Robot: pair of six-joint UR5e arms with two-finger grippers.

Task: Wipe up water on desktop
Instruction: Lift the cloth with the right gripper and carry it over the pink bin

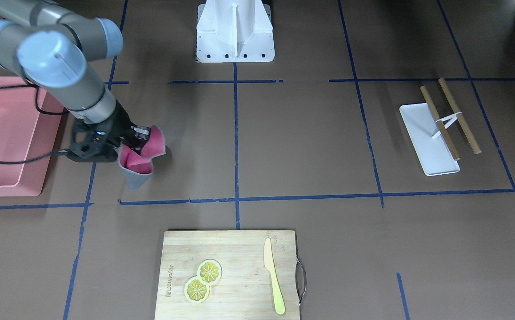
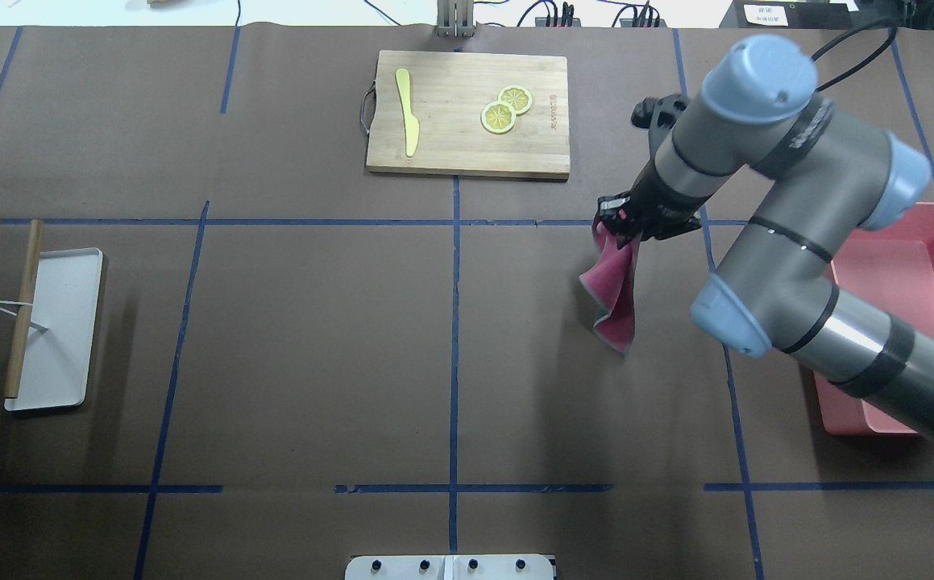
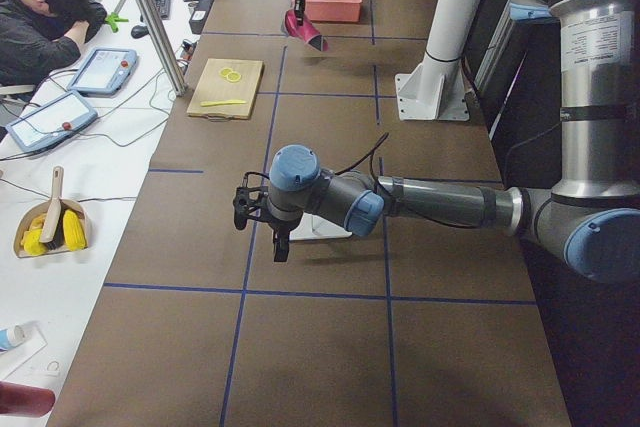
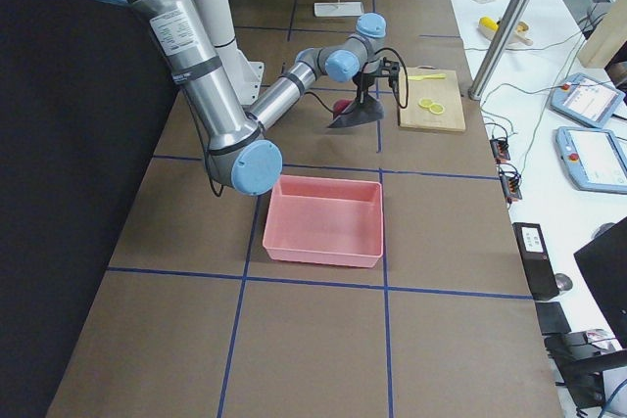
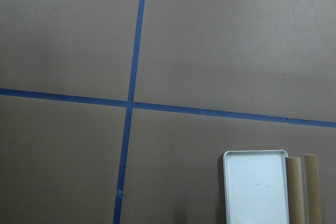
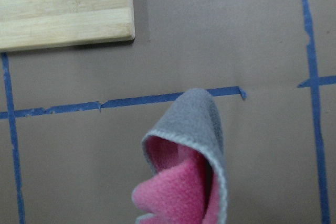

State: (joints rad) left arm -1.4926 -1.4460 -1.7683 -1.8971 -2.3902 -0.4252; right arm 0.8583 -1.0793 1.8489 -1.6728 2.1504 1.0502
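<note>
Overhead exterior | right tool (image 2: 624, 227) pinching cloth (image 2: 613, 294), arm elbow-bent, apparently above desktop (image 2: 313, 346) | left tool (image 3: 278, 243): cannot tell

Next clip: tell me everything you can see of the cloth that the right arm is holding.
The cloth looks soft and fleecy, pink on one face and grey on the other. It hangs folded and curled from the right gripper, which is shut on its upper edge, above the desktop near the pink bin. Its lower tip hangs clear of the desktop.
</note>
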